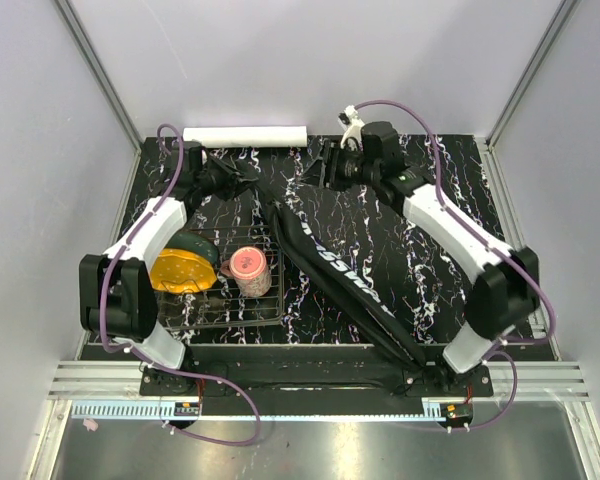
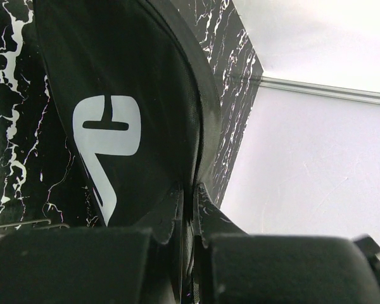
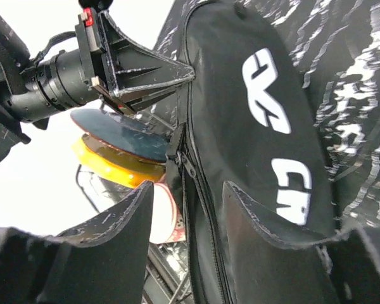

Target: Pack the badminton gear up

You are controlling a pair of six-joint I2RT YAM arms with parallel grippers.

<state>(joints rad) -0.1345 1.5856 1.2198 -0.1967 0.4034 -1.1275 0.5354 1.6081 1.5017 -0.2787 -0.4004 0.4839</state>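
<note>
The long black CROSSWAY bag (image 1: 350, 270) lies diagonally across the table, its wide end toward the back. My left gripper (image 2: 191, 201) is shut on the bag's (image 2: 126, 95) edge at that end; from above the left gripper (image 1: 248, 180) sits at the back left. My right gripper (image 3: 187, 199) stands part-open just short of the bag's (image 3: 259, 139) zipper seam, with the zipper pull (image 3: 177, 152) just ahead of its fingers. In the top view the right gripper (image 1: 312, 172) is near the same end. A white tube (image 1: 245, 135) lies at the back edge. Rackets and shuttlecocks are out of view.
A wire basket (image 1: 270, 300) at the front left holds a pink cup (image 1: 250, 270) and a yellow-black object (image 1: 183, 270). Both the cup (image 3: 168, 218) and the yellow-black object (image 3: 114, 161) show beyond the bag in the right wrist view. White walls enclose the table.
</note>
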